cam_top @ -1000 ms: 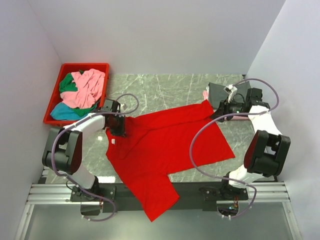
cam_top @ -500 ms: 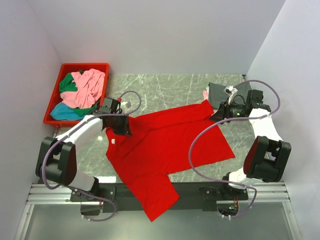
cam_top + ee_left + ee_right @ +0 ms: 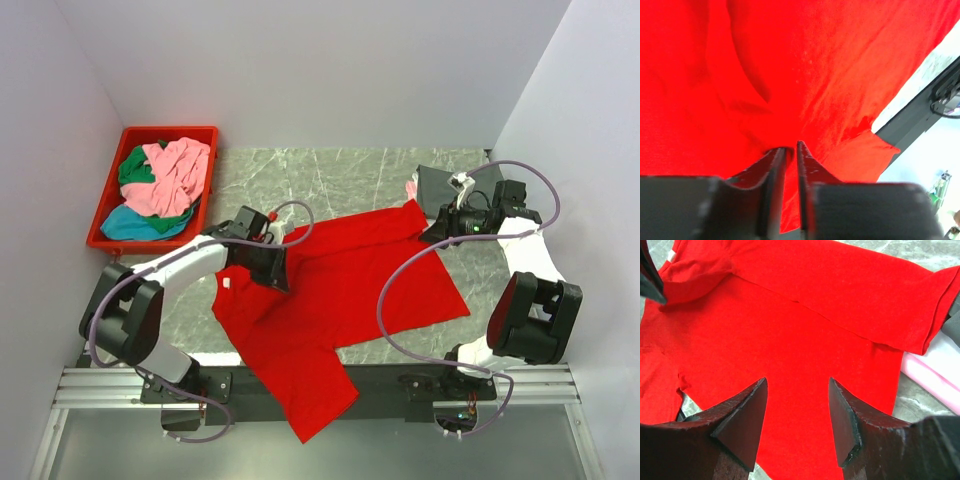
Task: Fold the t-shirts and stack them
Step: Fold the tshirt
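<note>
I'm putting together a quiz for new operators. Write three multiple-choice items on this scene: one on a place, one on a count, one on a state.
1. Where does the red bin sit?
A. At the far left corner of the table
B. Between the two arm bases
C. At the far right corner

2. How many colours of cloth show in the bin?
A. One
B. Three
C. Five

3. What is the left end effector doing?
A. Hanging wide open over bare marble
B. Hanging nearly closed over the red t-shirt
C. Holding a grey shirt

Answers:
1 A: the top view shows it at the far left edge.
2 B: pink cloth, green cloth and teal cloth lie in it.
3 B: the left wrist view shows its fingers nearly together above the red cloth.
</note>
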### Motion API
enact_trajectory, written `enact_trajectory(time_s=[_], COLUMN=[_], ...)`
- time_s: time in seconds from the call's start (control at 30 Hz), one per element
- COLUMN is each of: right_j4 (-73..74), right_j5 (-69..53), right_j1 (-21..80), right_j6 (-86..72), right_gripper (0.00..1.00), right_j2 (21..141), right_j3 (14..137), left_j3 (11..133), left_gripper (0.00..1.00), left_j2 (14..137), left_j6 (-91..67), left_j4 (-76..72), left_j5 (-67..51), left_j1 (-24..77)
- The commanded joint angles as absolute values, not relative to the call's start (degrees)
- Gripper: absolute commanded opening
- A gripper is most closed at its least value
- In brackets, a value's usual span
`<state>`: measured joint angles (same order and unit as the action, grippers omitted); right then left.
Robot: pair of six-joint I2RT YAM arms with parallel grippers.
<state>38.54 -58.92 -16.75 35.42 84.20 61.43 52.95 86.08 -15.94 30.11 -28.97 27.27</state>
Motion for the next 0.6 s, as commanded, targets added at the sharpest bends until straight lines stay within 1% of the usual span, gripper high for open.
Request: enact_trajectory(time_s=[0.0,0.07,0.23,0.3,0.33,0.37,0.43,0.47,0.53,0.57], right_j4=[37.0,37.0,36.83,37.0,36.91,37.0,36.91,37.0,36.91,36.91], right_j5=[-58.54,-58.36,-58.1,-58.01,-57.83,-57.83,-57.74,-57.57,-57.57,-57.66], right_j1=[-17.14,-17.23,-17.14,-17.14,-17.14,-17.14,-17.14,-17.14,-17.14,-17.14], right_j6=[34.89,34.89,34.63,34.63,34.63,34.8,34.89,34.81,34.8,34.63], right_gripper=[0.59,0.59,0.59,0.59,0.59,0.6,0.6,0.6,0.6,0.6], right_j2=[83.5,83.76,84.73,84.9,84.9,84.82,84.64,84.64,84.29,84.29], right_j3=[60.91,60.91,61.08,61.26,61.26,61.26,61.26,61.26,61.26,61.17], left_j3=[52.29,52.12,52.99,53.26,53.52,53.61,53.35,52.91,52.12,51.95], left_gripper=[0.23,0.3,0.38,0.43,0.45,0.49,0.53,0.57,0.58,0.6], left_j2=[87.1,87.36,87.01,86.22,85.87,85.52,85.87,87.17,90.07,93.48], left_j6=[-16.08,-15.82,-15.64,-15.47,-15.29,-15.21,-15.21,-15.64,-15.38,-15.12], left_j4=[29.09,29.27,28.92,28.65,28.04,27.69,25.94,25.14,24.17,24.0], left_j5=[-29.97,-29.97,-33.13,-34.45,-36.63,-37.96,-42.61,-44.28,-49.36,-50.0], left_j1=[29.26,30.23,31.81,31.82,31.9,31.82,31.99,31.99,32.52,33.22])
